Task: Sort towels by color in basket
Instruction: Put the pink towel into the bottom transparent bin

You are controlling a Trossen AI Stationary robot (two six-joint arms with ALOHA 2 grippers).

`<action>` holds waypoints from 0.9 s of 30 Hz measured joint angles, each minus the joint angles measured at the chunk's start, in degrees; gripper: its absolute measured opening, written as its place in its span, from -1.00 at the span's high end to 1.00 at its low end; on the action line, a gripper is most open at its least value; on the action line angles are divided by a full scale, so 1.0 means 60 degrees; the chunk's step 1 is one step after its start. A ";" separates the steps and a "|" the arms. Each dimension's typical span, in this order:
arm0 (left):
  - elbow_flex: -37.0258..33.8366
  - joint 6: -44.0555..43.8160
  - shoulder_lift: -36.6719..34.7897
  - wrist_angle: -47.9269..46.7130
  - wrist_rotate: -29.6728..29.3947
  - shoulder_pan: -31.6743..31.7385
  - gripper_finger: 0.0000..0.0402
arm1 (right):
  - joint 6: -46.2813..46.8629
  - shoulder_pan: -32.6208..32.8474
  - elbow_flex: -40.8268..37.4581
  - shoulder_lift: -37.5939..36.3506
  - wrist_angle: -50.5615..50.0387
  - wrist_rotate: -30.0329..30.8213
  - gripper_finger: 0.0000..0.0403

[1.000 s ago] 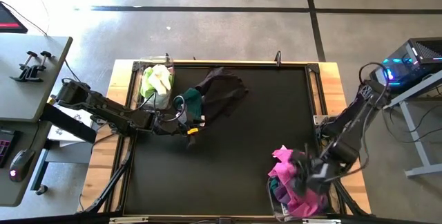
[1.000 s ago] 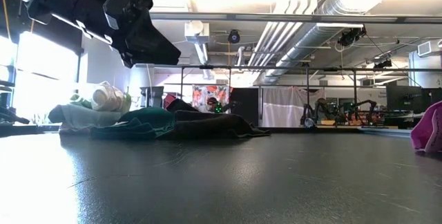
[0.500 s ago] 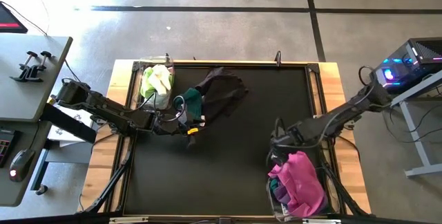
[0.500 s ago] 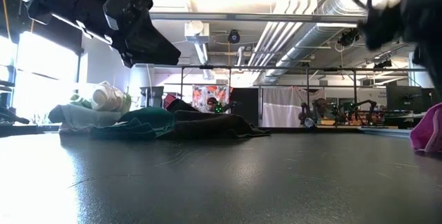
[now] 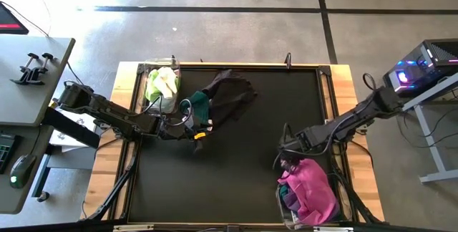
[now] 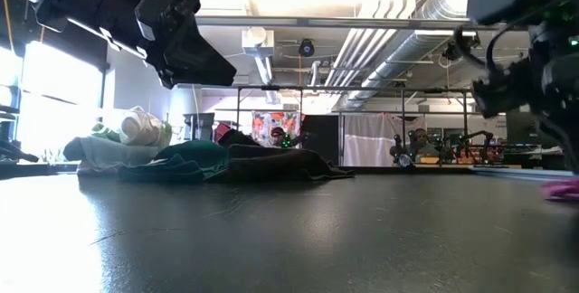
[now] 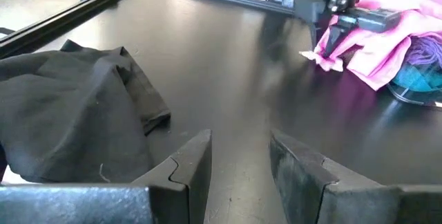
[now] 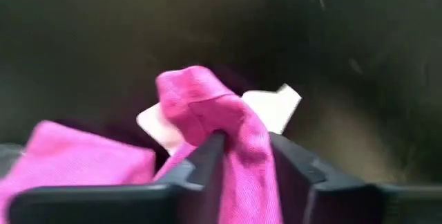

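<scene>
Pinching a fold of the magenta towel (image 8: 228, 131) at the rim of the near-right basket (image 5: 286, 207), the right claw (image 5: 285, 159) is clenched on it; next it likely tucks the fold in, while the left claw (image 7: 238, 162) waits parted beside the black towel (image 7: 69, 106).

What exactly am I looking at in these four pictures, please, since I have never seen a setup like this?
This is a robot with two dark arms at a black table, each ending in a two-finger gripper. One picture looks straight down, one looks level across the tabletop, and two come from cameras on the arms' wrists.

The left gripper hovers with its fingers apart and nothing between them, beside a black towel and a dark teal towel lying on the table. Behind them a clear basket holds lime green and cream towels.

The right gripper is pinching a corner of the magenta towel, which tops a pile in a second basket at the table's near right corner.
</scene>
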 joint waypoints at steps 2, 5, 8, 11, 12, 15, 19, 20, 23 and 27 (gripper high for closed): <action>0.0000 0.0001 0.0000 0.0001 -0.0013 0.0000 0.36 | -0.0170 0.0050 0.0258 -0.0184 -0.0179 0.0570 0.76; -0.0001 0.0001 0.0000 0.0000 -0.0021 0.0000 0.36 | -0.0298 0.0322 0.0829 -0.0628 -0.0299 0.1193 0.96; 0.0000 0.0001 0.0000 -0.0003 -0.0024 0.0000 0.36 | -0.0070 0.0782 0.1800 -0.1082 -0.0598 0.1600 0.91; 0.0000 0.0001 0.0000 -0.0010 -0.0024 0.0000 0.36 | 0.0316 0.1604 0.3114 -0.1278 -0.1265 0.2528 0.91; 0.0000 0.0001 0.0000 -0.0006 -0.0024 0.0000 0.36 | 0.0459 0.1916 0.3586 -0.1278 -0.1567 0.2588 0.94; 0.0000 -0.0003 0.0000 -0.0006 -0.0021 0.0000 0.36 | 0.1401 0.2978 0.4721 -0.1256 -0.2270 0.2753 0.98; 0.0000 -0.0003 0.0000 -0.0007 -0.0021 0.0000 0.36 | 0.2801 0.4446 0.5223 -0.1224 -0.2311 0.3012 0.97; 0.0000 -0.0003 0.0000 -0.0010 -0.0021 0.0000 0.36 | 0.3133 0.4784 0.5222 -0.1187 -0.2337 0.2976 0.98; 0.0000 -0.0003 0.0000 -0.0006 -0.0021 0.0000 0.36 | 0.4359 0.5639 0.5061 -0.0998 -0.2481 0.2771 0.99; -0.0003 -0.0006 0.0000 -0.0005 -0.0018 0.0000 0.36 | 0.6160 0.6245 0.4489 -0.0605 -0.2451 0.1974 0.99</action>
